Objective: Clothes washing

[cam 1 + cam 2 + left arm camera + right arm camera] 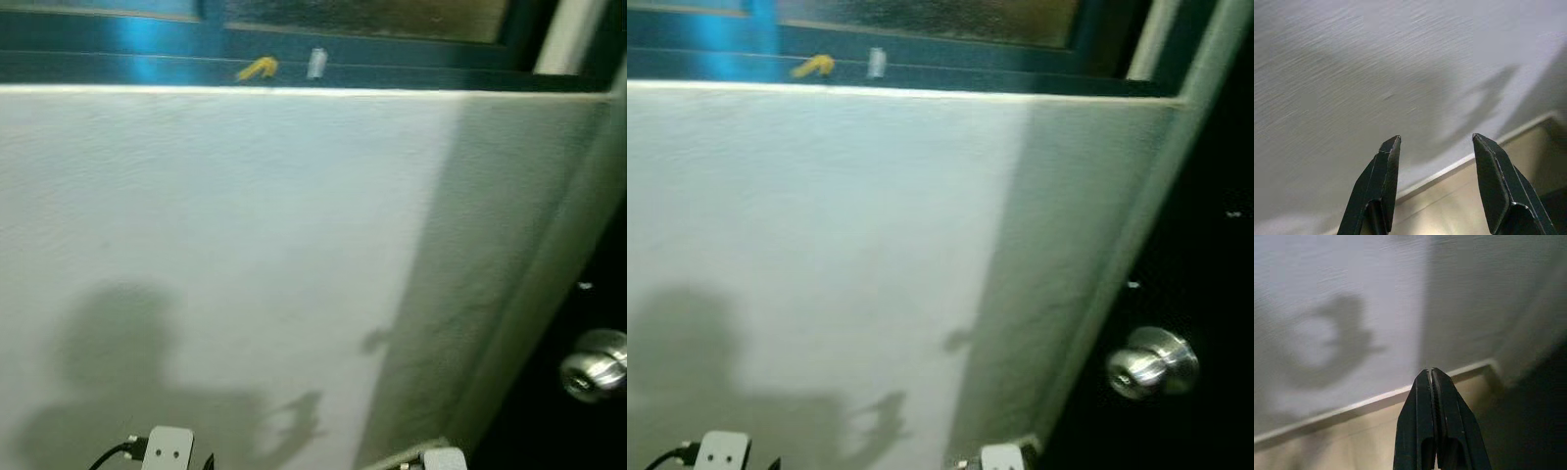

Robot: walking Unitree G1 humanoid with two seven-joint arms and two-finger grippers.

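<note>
Where the head cameras face a white textured plaster wall (245,215), the count reads: one dark teal window frame (294,59) on top, holding one small yellow object (258,69) and one small pale object (316,63); one round silver doorknob (1151,362) on one dark door (1205,294). Left gripper (1436,142): fingers spread, holding nothing. Right gripper (1429,372): fingers pressed together, gripping nothing. Clothes: location cannot be told.
</note>
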